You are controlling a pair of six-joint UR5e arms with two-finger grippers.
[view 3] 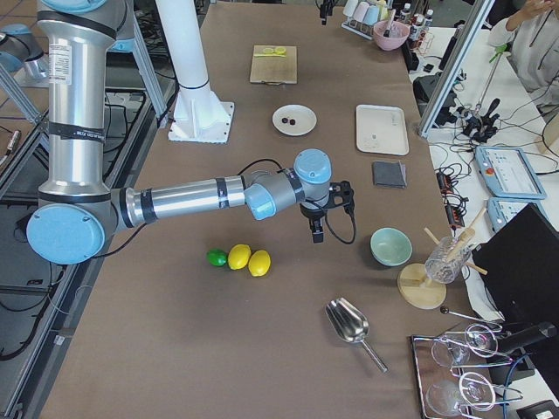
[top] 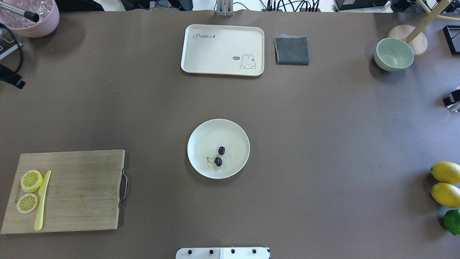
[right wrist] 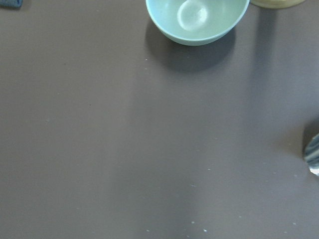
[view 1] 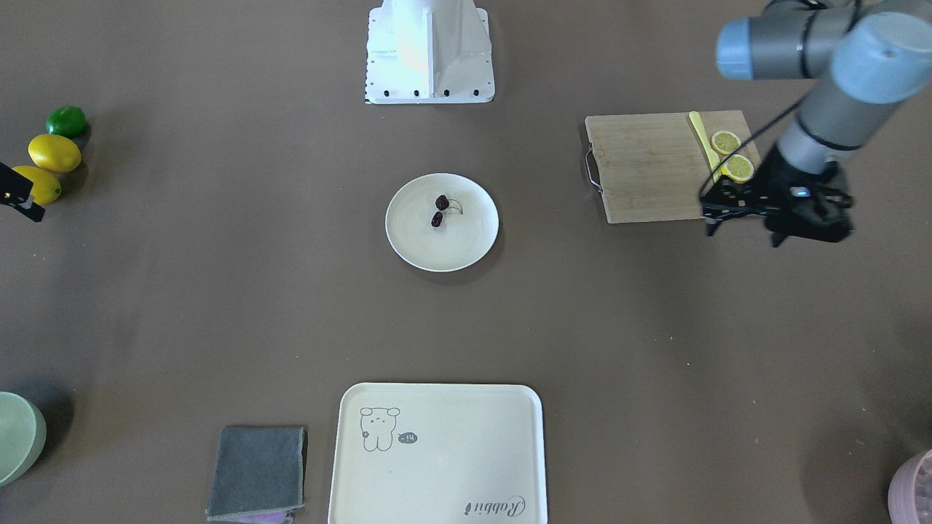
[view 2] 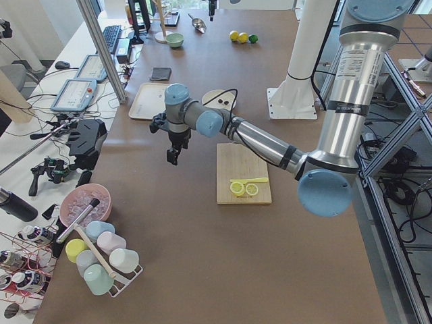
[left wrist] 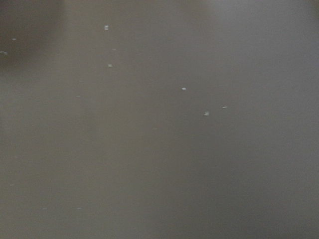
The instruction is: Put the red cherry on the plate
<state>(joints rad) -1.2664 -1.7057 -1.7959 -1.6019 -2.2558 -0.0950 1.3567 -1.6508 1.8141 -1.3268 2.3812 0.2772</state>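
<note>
The cherry [top: 218,162] lies on the plate [top: 233,136], at about 6 o'clock from the plate's centre in the overhead view. Its thin green stem curls off toward 8 o'clock. By that, the task looks done.

Both arms are well apart from the plate. The left gripper [view 2: 173,156] hangs over bare tabletop just past the board [top: 79,190], and the right gripper [view 3: 316,231] hangs near the lemons [view 3: 249,260]. Both are spread wide open, and neither appears to carry anything.

If it had to be lifted again, the cherry would likely be very light, round enough to roll, and possibly soft-skinned. A gentle pinch across one fruit, or at the stem fork, seems safest, since the stem looks too thin to take much pull.

The tray [top: 215,50] at 12 o'clock reads "Rabbit", and a small bubble beside its drawing says "hi~". The print on the board's edge is too small to read.
</note>
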